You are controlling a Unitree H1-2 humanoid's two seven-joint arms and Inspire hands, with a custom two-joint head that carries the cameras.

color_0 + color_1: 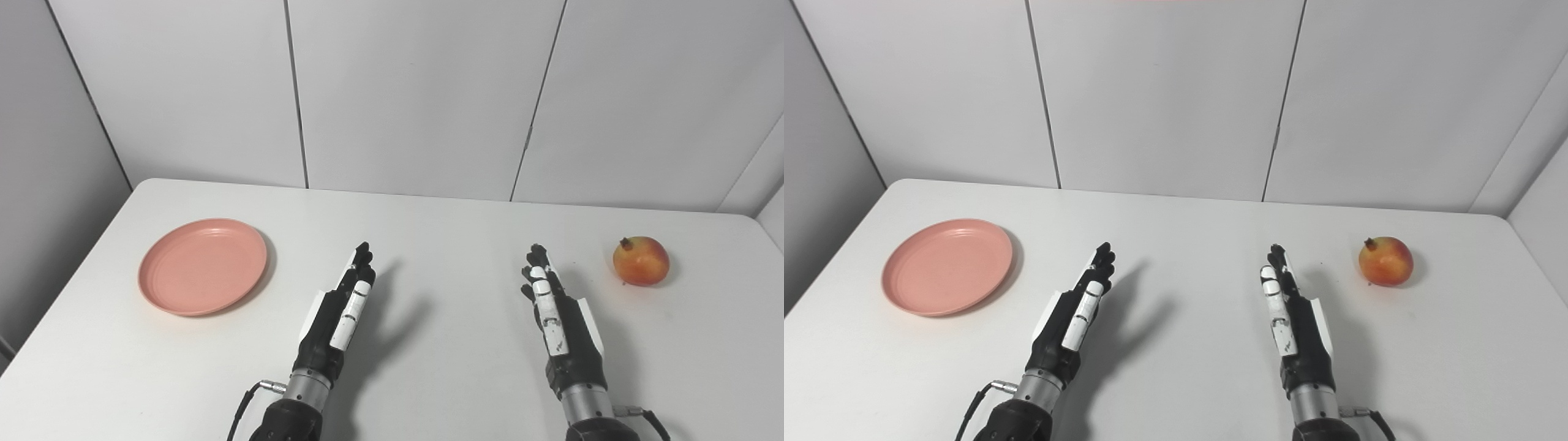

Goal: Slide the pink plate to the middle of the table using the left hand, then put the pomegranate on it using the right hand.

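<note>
A round pink plate point(203, 266) lies flat on the left side of the white table point(441, 245), with nothing on it. A red-and-yellow pomegranate point(640, 261) rests on the table at the right, stem end up. My left hand point(343, 306) hovers near the table's front middle, fingers straight and holding nothing, well right of the plate. My right hand point(554, 312) is stretched out flat in the same way, open, a short way left of the pomegranate and apart from it.
Grey wall panels point(416, 92) rise directly behind the table's far edge and along both sides. Cables point(245, 404) hang from both wrists near the front edge.
</note>
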